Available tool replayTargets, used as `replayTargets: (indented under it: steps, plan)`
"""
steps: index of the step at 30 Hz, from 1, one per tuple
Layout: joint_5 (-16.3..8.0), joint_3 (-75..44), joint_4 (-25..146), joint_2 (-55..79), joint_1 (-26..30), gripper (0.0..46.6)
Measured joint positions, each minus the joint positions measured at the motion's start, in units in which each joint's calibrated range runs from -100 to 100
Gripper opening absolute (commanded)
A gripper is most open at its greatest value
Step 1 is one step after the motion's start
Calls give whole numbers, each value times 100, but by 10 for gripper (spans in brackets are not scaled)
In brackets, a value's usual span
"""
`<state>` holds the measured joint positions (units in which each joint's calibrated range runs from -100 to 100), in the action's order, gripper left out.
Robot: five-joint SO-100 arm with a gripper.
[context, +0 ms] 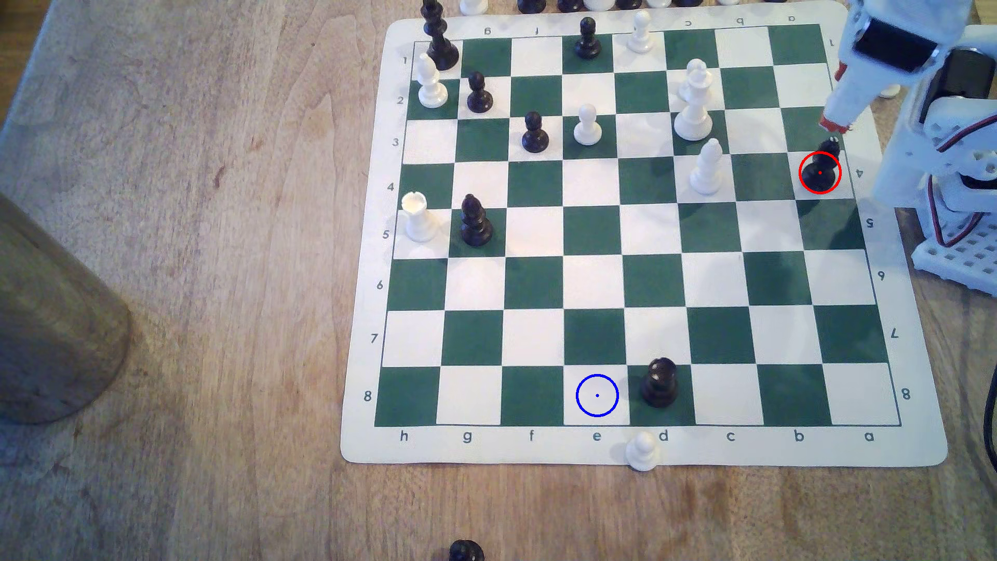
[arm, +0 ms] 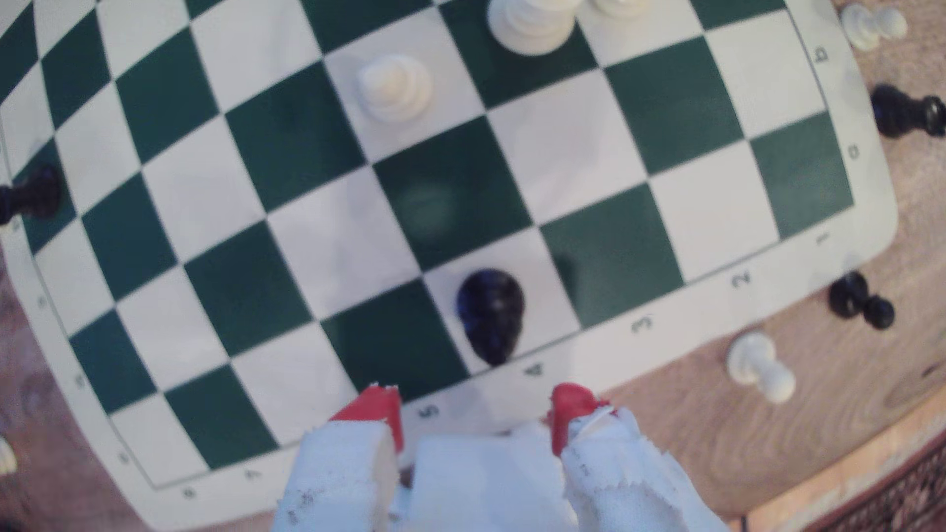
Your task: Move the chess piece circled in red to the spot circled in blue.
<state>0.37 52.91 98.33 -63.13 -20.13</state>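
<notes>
The chess piece [context: 821,168], glossy black with a red ring over it, stands on the a4 square at the board's edge on the exterior view's right. The wrist view looks down on the same piece [arm: 491,312]. My gripper [context: 835,127] hangs just above and behind it, red-tipped white fingers pointing down. In the wrist view the gripper [arm: 473,404] is open, its two red fingertips [arm: 376,404] apart with only board between them, short of the piece. The spot [context: 596,395], a blue ring on white square e8, lies at the board's near edge.
A stout black piece [context: 660,382] stands on d8 right beside the spot. A white pawn [context: 642,450] sits on the mat's near border. White pieces [context: 707,168] stand on c4 and c3. Loose pieces [arm: 760,366] lie off the board. The arm's base [context: 955,178] is on the exterior view's right.
</notes>
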Motion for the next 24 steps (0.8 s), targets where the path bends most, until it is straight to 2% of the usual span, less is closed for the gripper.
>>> replayTargets:
  steps: [10, 24]
  plan:
    - [0, 1057, -1092, 905, -177, 156]
    - [39, 1283, -1283, 1123, -214, 142]
